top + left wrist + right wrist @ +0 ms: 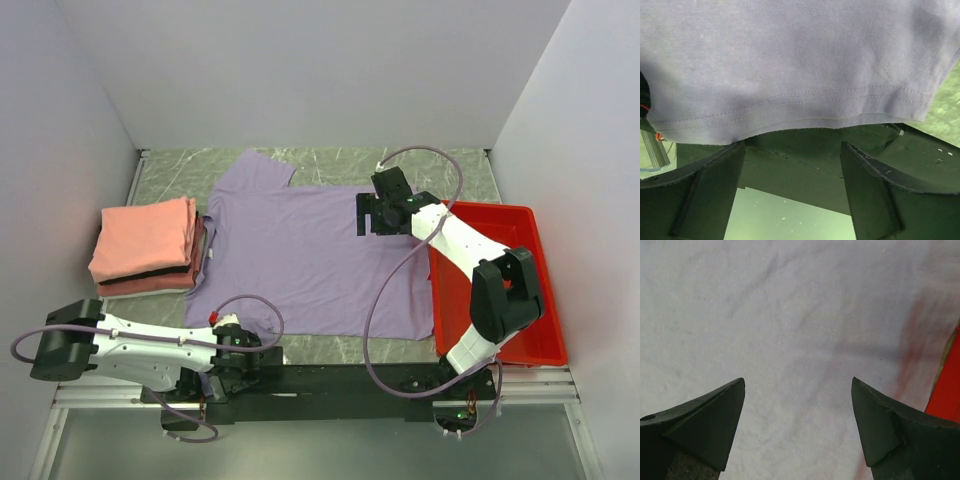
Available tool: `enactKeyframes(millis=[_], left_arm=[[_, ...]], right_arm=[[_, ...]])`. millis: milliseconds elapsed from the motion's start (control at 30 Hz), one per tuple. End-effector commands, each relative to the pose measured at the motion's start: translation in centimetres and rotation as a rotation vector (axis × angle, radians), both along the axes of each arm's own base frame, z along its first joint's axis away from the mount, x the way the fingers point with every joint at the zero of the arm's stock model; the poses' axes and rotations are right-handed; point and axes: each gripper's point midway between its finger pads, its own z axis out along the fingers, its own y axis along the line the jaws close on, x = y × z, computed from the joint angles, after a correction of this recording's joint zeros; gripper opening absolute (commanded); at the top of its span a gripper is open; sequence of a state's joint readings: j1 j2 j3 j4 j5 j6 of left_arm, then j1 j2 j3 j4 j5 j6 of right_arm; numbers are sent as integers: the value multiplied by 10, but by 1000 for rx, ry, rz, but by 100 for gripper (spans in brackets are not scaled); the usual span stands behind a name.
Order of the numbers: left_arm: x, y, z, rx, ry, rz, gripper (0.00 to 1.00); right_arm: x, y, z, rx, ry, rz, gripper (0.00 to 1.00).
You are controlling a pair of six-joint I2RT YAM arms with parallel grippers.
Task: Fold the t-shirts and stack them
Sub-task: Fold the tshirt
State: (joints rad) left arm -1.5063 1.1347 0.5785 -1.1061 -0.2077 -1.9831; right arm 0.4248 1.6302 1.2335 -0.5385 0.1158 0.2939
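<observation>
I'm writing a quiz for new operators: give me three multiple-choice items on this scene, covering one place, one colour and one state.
1. Where does the folded stack lie, seen from the top camera?
A. Left of the lavender shirt
B. On top of it
C. Right of it

2. What colour is the tray?
A. Blue
B. Red
C. Grey

3. How do the left gripper jaws stand?
A. Shut on the hem
B. Shut on nothing
C. Open

Answers:
1 A, the stack sits at the shirt's left edge.
2 B, the tray is bright red.
3 C, the left wrist view shows a wide gap between the fingers.
</observation>
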Motion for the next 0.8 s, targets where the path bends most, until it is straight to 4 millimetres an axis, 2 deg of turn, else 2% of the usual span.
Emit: enactKeyframes(millis=[0,100,333,433,500,767], left_arm=[[29,3,-6,-51,-161,462,82],[37,7,-8,-78,-197,517,77],[54,-1,-9,-186,-269,532,77],[54,-1,-9,-157,-270,532,77],[53,10,-10,-89,-277,547,74],[52,16,0,-37,-287,588,68]], right_arm=[[3,0,-1,1,-8,5,93],[3,0,-1,0,-8,7,93],[2,1,1,9,-12,16,93],[2,1,0,7,-9,15,93],[2,1,0,8,-7,15,93],[2,3,1,16,-10,21,93]])
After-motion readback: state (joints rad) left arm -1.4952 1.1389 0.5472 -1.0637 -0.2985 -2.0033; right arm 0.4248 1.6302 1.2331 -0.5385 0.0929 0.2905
